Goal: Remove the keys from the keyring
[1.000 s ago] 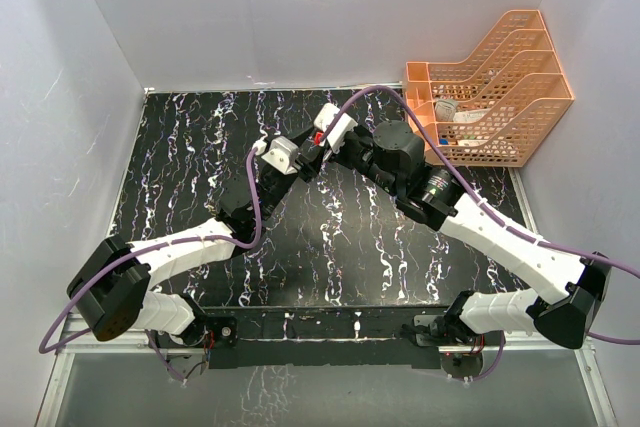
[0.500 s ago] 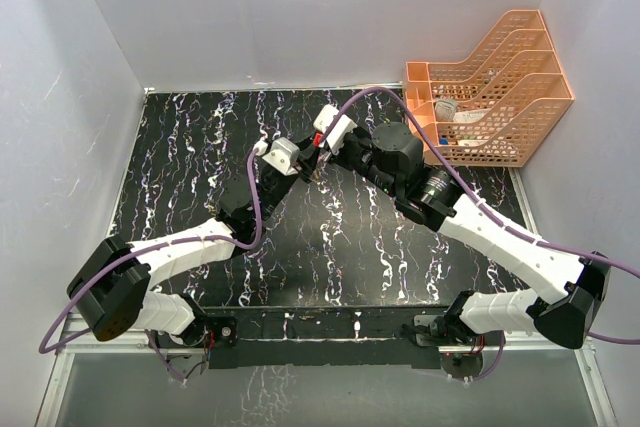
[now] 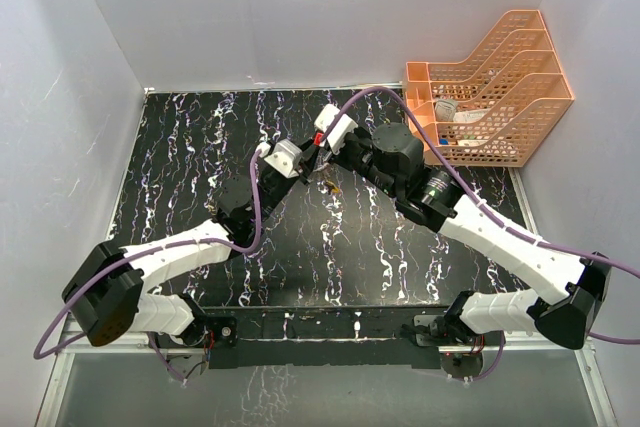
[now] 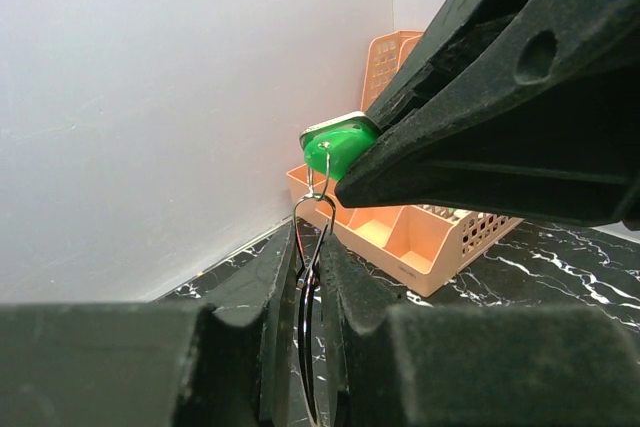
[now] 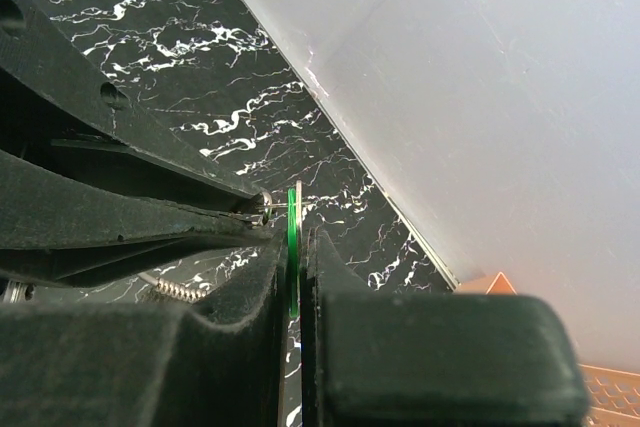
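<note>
Grippers meet in air above far middle of table (image 3: 200, 147).
Left gripper (image 4: 310, 267) clamped on keyring (image 4: 305, 332).
Right gripper (image 5: 293, 267) pinching green key (image 4: 335, 150) by head.
Key's hole threaded on ring's top wire: not yet off.
Brown keys (image 3: 328, 185) just below grippers; cannot tell whether hanging or lying loose.
Judged: at least green key left to free.
Ring stands upright, edge-on to left wrist camera, long axis running from fingers up to key.
Key edge-on between right pads; blade hidden.

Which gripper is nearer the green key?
Right. The right gripper clamps the green key itself; the left gripper is just off it, gripping the keyring the key hangs on.
</note>
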You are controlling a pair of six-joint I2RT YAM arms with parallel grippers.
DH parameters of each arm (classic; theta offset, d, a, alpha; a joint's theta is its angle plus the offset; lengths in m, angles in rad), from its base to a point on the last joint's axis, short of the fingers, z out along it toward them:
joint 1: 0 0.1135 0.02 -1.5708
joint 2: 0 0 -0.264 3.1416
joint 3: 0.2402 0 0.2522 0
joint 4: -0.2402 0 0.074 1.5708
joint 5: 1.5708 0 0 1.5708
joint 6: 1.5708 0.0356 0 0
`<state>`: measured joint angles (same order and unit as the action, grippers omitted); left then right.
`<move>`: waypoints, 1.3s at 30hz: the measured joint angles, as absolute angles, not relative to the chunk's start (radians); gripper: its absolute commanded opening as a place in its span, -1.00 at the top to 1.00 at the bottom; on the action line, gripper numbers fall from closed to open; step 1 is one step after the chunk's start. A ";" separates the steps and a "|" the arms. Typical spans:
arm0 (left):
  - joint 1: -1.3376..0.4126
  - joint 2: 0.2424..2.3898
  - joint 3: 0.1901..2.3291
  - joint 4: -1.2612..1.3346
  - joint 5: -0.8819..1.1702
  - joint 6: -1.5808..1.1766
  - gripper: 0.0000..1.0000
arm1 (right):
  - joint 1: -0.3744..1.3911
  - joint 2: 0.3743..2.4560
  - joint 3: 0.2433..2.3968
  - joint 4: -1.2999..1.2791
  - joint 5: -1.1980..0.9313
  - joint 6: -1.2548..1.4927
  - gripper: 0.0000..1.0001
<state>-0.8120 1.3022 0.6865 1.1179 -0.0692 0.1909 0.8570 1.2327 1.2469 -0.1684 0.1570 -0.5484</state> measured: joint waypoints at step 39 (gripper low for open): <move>-0.827 1.277 0.760 0.982 -0.133 0.344 1.00 | 0.861 1.181 1.212 -0.215 0.154 -0.479 1.00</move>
